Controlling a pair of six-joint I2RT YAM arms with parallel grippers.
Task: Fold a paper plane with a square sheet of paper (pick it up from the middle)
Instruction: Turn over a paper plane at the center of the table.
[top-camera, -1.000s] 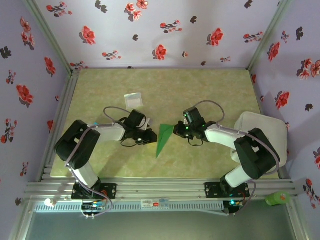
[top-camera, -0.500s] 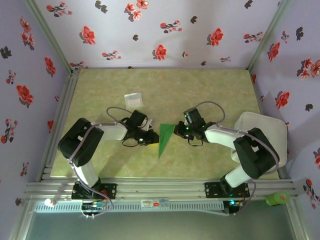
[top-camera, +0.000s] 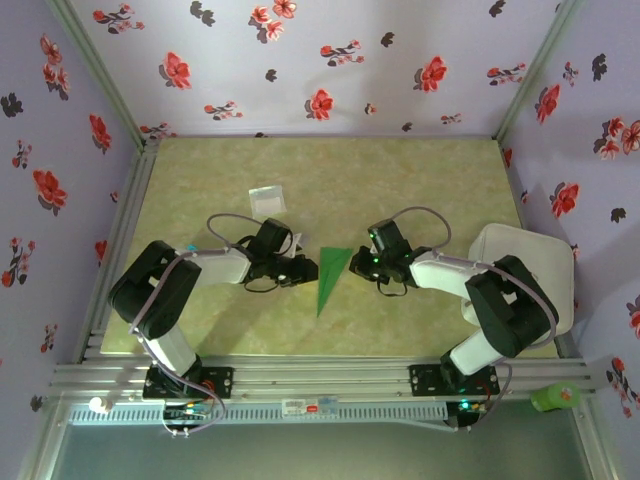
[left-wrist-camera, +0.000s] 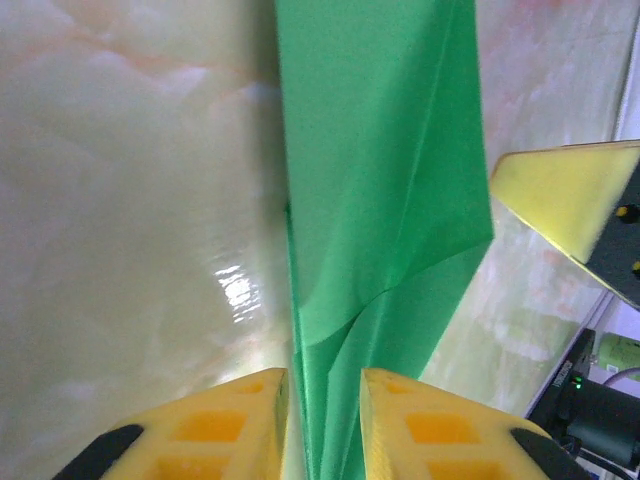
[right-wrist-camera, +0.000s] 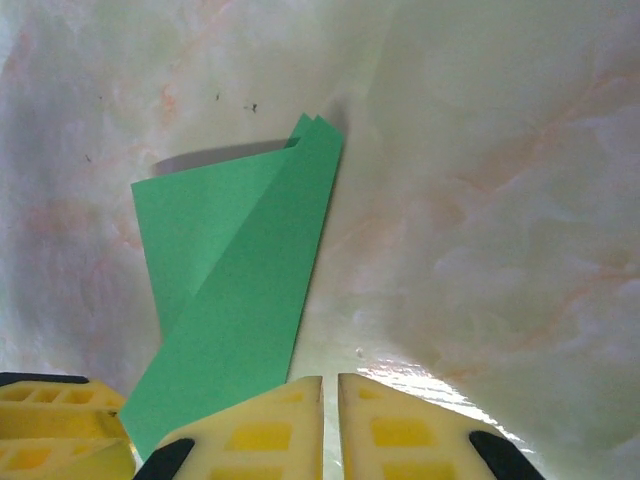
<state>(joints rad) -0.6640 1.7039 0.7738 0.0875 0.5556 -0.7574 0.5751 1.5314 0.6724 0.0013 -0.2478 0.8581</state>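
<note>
The green sheet of paper lies on the table between my arms, folded into a slim dart with its point toward the near edge. In the left wrist view the paper runs lengthwise between the yellow fingers of my left gripper. The jaws stand a little apart around its folded edge. My left gripper is at the paper's left side. At the wide end, my right gripper sits low over the table. Its jaws are shut with nothing between them, right beside the paper's edge.
A small pale square packet lies behind the left arm. A white pad sits by the right arm at the table's right edge. The aluminium rail runs along the front. Patterned walls close off three sides.
My left gripper has barely moved, and its jaws have widened a little. The paper's point has shifted slightly right. The right arm has barely moved.
</note>
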